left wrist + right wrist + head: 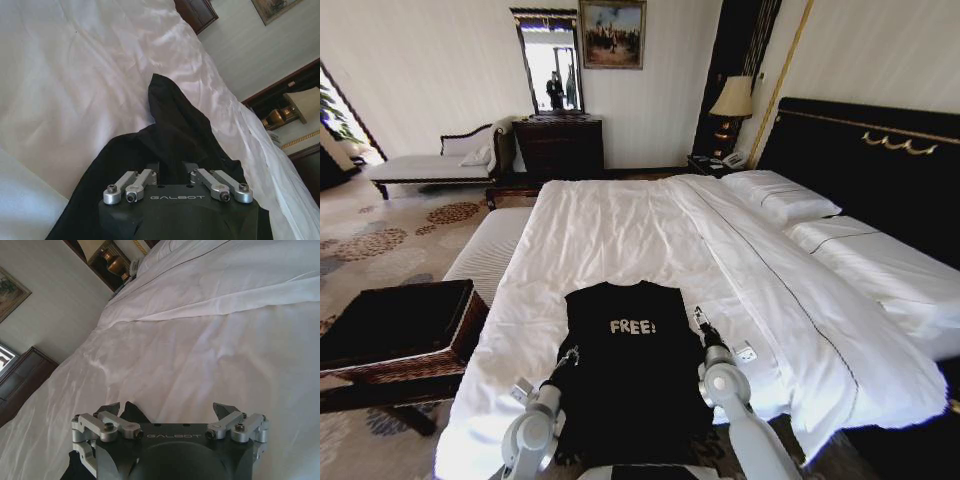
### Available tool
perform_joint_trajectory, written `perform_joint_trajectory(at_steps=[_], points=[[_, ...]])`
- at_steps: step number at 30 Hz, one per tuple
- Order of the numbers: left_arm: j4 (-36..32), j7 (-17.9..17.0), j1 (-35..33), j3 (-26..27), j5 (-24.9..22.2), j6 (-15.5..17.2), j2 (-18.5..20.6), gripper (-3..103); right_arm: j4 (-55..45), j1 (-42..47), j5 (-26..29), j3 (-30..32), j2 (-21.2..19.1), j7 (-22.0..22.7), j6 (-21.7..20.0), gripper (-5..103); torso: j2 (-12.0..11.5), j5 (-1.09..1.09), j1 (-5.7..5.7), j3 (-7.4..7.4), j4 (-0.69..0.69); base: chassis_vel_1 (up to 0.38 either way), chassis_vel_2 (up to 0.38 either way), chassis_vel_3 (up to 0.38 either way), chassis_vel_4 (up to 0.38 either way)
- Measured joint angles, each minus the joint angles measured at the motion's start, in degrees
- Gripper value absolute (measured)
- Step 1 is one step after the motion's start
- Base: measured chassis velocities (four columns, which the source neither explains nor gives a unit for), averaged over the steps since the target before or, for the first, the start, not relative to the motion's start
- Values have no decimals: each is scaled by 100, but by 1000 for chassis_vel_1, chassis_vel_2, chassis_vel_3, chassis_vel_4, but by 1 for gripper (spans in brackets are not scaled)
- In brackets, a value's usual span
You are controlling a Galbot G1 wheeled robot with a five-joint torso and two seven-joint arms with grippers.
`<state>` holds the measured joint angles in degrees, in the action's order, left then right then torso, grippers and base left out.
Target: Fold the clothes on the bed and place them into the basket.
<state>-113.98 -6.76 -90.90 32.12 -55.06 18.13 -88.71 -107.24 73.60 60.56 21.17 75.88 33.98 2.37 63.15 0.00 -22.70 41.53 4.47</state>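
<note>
The black shirt (620,385) with white "FREE!" lettering lies flat on the near edge of the white bed (620,220). My left gripper (568,356) is at the shirt's left edge. In the left wrist view that gripper (171,167) is partly open at a bunch of the shirt (175,125), which rises in a peak beyond it. My right gripper (700,318) hovers at the shirt's right edge. It (169,410) stands open over the sheet, with a bit of black shirt (131,412) by one finger. The brown wicker basket (400,367) stands on a dark wooden bench to the bed's left.
A narrow white bench (490,250) runs along the bed's left side, just beyond the basket. Pillows (785,195) and the black headboard (880,160) lie to the right. A dark dresser (558,145) and a chaise (420,165) stand at the far wall.
</note>
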Motion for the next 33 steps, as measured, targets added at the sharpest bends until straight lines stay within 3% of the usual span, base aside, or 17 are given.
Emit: perform_joint_trajectory(at_steps=[4,5,8,10,13,14,18,23,33], points=[[-295,-1,-245,26,351,68,106,43,288,-458,37,-68,-271,-37,-252,100,0,-1,0,0,0,0,0,0,0],[-295,-1,-245,26,351,68,106,43,288,-458,37,-68,-271,-37,-252,100,0,-1,0,0,0,0,0,0,0],[-630,70,-646,111,980,117,187,59,662,-1121,218,-332,-767,-75,-673,100,-1,0,0,0,-4,0,0,0,0],[-738,124,-761,143,1100,89,197,64,808,-1303,332,-427,-921,-151,-773,100,0,2,-1,0,-3,0,0,0,0],[-1083,222,-934,340,1171,-106,157,75,1483,-1783,678,-734,-1271,-733,-1136,100,0,0,-1,0,0,0,0,0,0],[-1083,222,-934,340,1171,-106,157,75,1483,-1783,678,-734,-1271,-733,-1136,100,0,0,-1,0,0,0,0,0,0],[-1437,114,-867,658,912,-225,79,96,2606,-2340,553,-1124,-1160,-1673,-1258,100,-1,2,-1,1,-2,0,0,0,0],[-1576,22,-855,886,814,-240,85,100,3140,-2646,466,-1302,-933,-2191,-1109,100,-1,0,-1,1,-1,0,0,0,0],[-1648,-55,-930,956,814,-261,41,100,3658,-3019,465,-1325,-652,-2249,-847,100,-1,0,-1,1,-1,0,0,0,0]])
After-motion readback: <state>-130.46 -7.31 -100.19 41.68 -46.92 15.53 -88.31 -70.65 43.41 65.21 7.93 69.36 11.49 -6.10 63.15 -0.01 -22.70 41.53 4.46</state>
